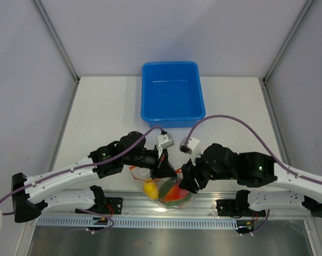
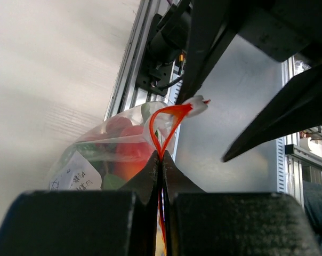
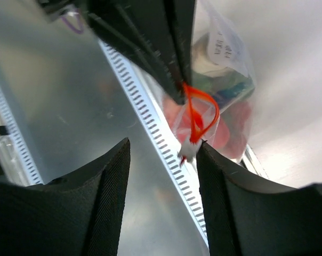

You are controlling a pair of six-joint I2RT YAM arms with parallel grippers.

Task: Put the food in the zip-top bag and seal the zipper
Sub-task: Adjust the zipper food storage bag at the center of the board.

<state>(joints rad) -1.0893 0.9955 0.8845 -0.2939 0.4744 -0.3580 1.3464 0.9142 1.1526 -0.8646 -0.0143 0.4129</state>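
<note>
Zipper [image 2: 174,110] pinched in closed left tool [image 2: 161,160], looping toward open right tool [image 3: 162,152], free end just beside one finger.

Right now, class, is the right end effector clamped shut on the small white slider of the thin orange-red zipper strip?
No, the right end effector stands open, with the small white slider beside one finger.
</note>
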